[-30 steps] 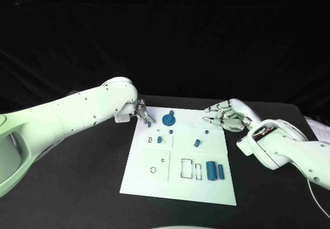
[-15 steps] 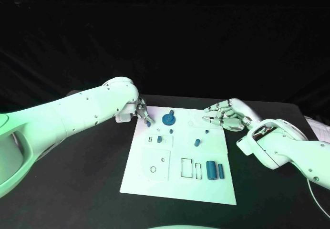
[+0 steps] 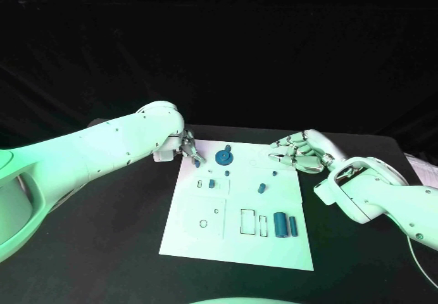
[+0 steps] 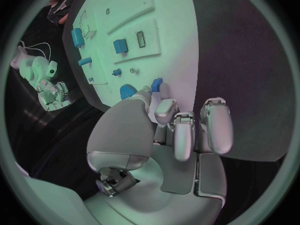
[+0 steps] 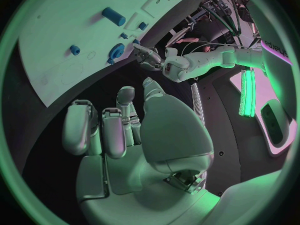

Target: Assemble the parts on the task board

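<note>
Pinching, left hand (image 3: pixel 185 147): holding small blue part (image 3: pixel 196 163) at task board (image 3: pixel 239 247) upper-left corner, part's long axis lying near vertical in frame.
Right hand (image 3: pixel 299 153): hovering upper right, fingers curling, gripping nothing.

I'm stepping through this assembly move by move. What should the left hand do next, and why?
Probably carry the small blue part inward over the task board toward a slot. The left hand pinches it at the board's far left corner, not yet seated; the right hand holds nothing.
</note>
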You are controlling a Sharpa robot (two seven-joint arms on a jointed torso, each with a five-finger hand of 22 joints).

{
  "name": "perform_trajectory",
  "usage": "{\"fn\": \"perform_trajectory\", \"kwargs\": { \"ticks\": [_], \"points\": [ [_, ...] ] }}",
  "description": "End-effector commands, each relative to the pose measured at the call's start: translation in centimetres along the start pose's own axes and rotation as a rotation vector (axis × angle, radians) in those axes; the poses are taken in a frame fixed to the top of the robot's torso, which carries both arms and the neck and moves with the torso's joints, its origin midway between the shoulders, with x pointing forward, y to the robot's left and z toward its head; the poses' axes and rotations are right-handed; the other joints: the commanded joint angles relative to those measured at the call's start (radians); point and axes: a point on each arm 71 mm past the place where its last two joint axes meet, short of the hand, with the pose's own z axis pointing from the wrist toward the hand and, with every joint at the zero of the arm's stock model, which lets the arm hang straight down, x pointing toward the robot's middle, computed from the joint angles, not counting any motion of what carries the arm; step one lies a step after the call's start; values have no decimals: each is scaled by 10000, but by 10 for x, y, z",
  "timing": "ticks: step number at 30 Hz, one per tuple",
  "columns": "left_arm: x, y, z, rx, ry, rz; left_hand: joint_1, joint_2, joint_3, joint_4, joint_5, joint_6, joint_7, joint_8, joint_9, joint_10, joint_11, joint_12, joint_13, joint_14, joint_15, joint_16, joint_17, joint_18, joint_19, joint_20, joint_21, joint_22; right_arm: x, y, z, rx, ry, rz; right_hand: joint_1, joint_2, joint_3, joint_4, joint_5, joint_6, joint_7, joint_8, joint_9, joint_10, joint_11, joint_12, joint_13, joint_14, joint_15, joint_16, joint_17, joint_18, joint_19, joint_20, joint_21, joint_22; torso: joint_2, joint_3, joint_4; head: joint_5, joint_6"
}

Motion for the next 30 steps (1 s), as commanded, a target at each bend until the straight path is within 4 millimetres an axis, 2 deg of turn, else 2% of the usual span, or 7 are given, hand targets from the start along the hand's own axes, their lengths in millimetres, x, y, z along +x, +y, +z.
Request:
{"fn": "perform_trajectory", "kwargs": {
  "ticks": [1,5,11,30],
  "points": [
    [2,-2,0,87,267,146,105,-18,56,-20,-17,-29,-29,51,12,37,-41,71,20,1072,-68,30,2632,-124,40,-52,32,510,1,1,0,-36,131,12,22,95,-46,12,32,73,24,59,-11,-64,-22,-6,-11,552,-1,-51,352,6,-46,-16,-53,-4,-1,3,3,-11,-7],
    [2,-1,0,70,272,149,105,-25,55,-17,-20,-22,-30,56,15,42,-42,77,26,1072,-68,30,2632,-124,41,-52,34,512,1,1,0,-35,133,12,22,95,-46,12,32,73,24,59,-11,-64,-22,-6,-11,552,-1,-51,352,6,-46,-16,-53,-4,-3,3,4,-21,-19],
    [2,0,0,40,228,115,-333,-309,-222,186,-64,63,-7,112,65,85,-22,101,30,1072,-54,30,2632,-132,57,-45,46,552,1,1,0,-35,128,15,22,95,-46,12,32,73,24,59,-11,-64,-22,-6,-11,552,-1,-51,352,6,-46,-16,-53,-4,-2,-1,6,-13,-21],
    [2,3,0,-58,270,127,-679,-419,-479,188,-63,93,-22,146,114,110,-31,121,35,1072,-61,30,2632,-136,73,-48,54,590,1,0,0,-15,151,13,22,95,-46,12,32,73,24,59,-11,-64,-22,-6,-11,552,-1,-51,352,6,-46,-16,-53,-4,-5,-5,7,-11,-31]
  ]
}}
